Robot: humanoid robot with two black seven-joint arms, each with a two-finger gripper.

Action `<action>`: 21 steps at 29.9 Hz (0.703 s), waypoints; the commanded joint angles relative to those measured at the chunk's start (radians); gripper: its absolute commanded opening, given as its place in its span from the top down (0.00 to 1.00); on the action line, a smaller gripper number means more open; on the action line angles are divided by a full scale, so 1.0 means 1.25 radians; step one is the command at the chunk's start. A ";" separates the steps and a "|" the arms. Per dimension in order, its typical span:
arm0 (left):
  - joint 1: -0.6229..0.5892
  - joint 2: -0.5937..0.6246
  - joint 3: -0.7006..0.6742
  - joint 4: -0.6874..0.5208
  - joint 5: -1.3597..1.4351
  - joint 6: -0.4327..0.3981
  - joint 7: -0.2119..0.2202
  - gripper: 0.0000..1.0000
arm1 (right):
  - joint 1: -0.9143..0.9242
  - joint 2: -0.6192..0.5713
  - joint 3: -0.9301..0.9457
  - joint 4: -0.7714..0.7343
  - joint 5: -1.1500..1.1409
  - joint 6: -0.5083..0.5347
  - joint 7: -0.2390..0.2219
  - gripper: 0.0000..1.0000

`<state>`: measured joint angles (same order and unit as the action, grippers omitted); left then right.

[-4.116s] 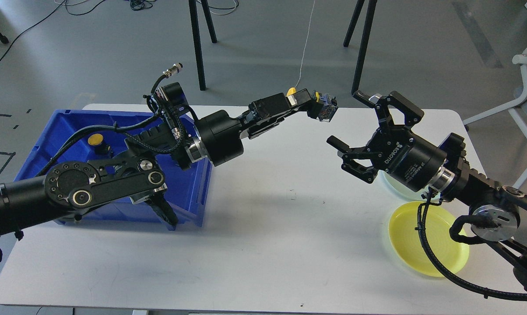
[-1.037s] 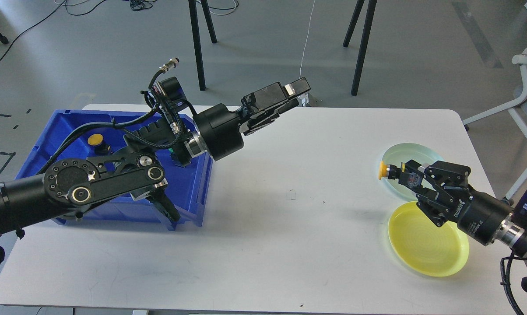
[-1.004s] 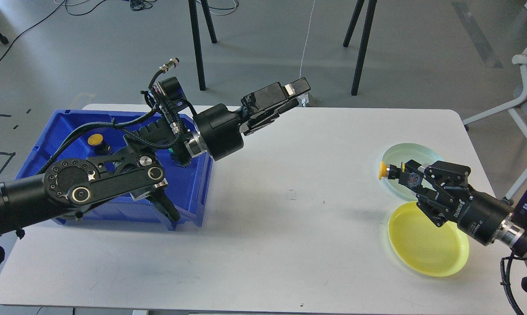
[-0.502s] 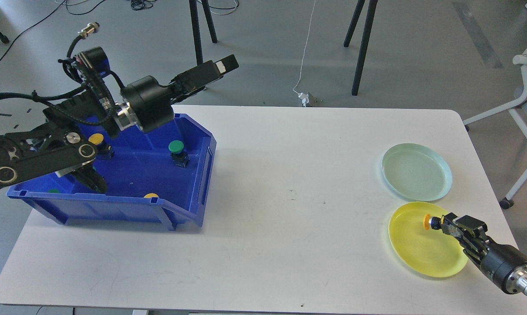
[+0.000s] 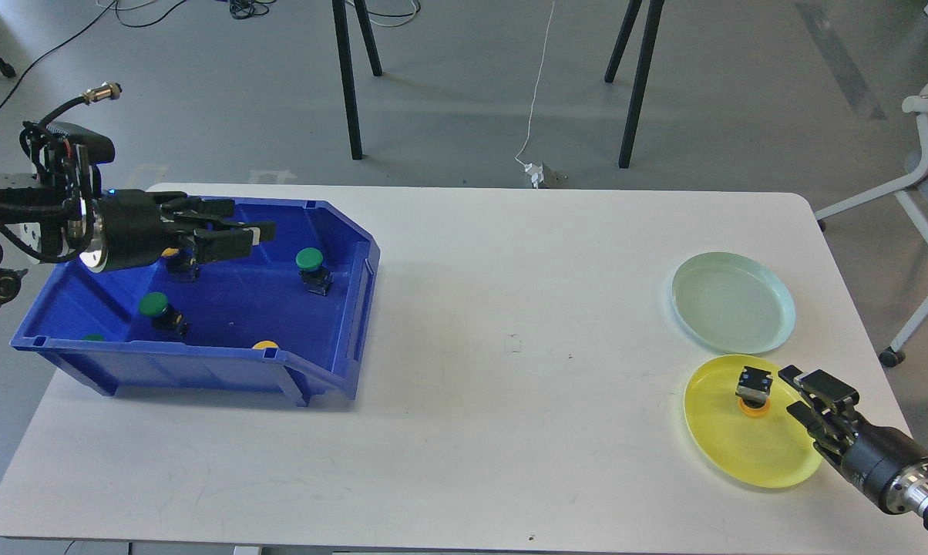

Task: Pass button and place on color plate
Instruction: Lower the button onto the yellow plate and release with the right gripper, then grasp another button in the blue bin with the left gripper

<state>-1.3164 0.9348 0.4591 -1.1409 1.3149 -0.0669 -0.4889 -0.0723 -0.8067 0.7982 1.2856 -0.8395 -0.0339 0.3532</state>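
A: Where is the button seen?

B: It is seen on the yellow plate, turned upside down, with its yellow cap on the plate and its black body on top. It is not being held.

A: How is the right claw seen?

B: It is seen open, just beside the button, with nothing in it. Whether a finger touches the button cannot be told.

A: So which step is it?

B: This button looks placed. The drop-off is judged done for this one.

A: And the left claw?

B: It is held over the blue bin, partly open, with nothing seen in it. A button with a yellow cap is half hidden behind it.

A: What is called for next?

B: Another button should be picked, it is thought. A green button and a second green one are seen in the bin. The claw must be brought down straight over a cap, clear of the bin wall.

A: What is hard to see?

B: Two more caps by the front wall are cut off. The green plate on the bench holds nothing. Both arms are cut off at the edges.
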 commanded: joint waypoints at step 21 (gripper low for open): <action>0.140 -0.127 0.009 0.284 0.049 -0.078 0.000 0.21 | 0.118 0.001 0.398 0.142 0.544 0.303 -0.014 0.06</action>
<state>-1.1584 0.8000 0.4702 -0.8164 1.3743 -0.1364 -0.4887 0.0342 -0.8046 1.2763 1.4659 -0.2534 0.3046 0.3473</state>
